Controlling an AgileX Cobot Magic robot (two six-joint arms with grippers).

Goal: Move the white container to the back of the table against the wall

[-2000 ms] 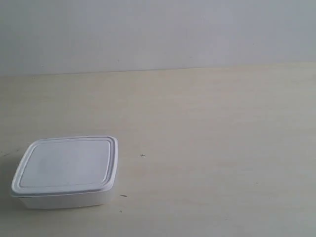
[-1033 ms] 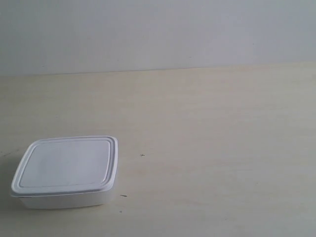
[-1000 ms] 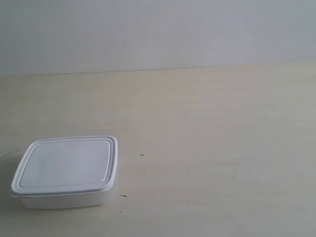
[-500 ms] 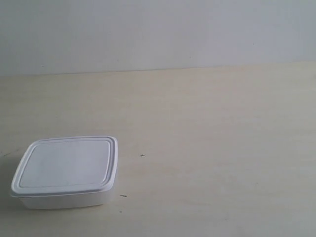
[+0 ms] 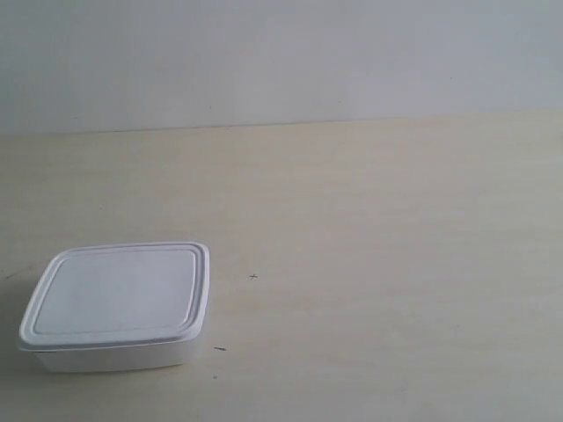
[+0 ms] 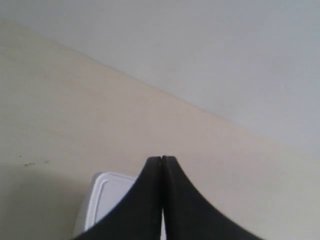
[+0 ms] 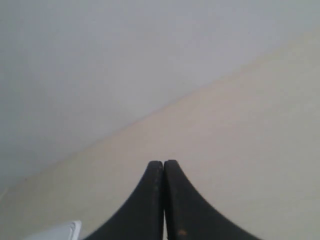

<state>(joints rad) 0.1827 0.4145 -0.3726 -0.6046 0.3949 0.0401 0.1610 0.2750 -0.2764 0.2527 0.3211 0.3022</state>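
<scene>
Pale grey-white wall (image 5: 281, 61) fills the background and meets a wide cream wood-look desk (image 5: 396, 246) at a straight line. On the desk, near the front at the exterior view's left and well apart from the wall, sits the white container (image 5: 119, 303), shallow, with its lid on. It probably weighs little, so an off-centre push could spin it or leave it askew at the wall, and a pinch on the lid rim alone might pull the lid off. Neither arm shows in the exterior view. The left fingers (image 6: 147, 200) are pressed together, holding nothing, and hang above the container, partly covering it. The right fingers (image 7: 150, 200) are likewise pressed together and empty, with only a white corner showing near them.
</scene>
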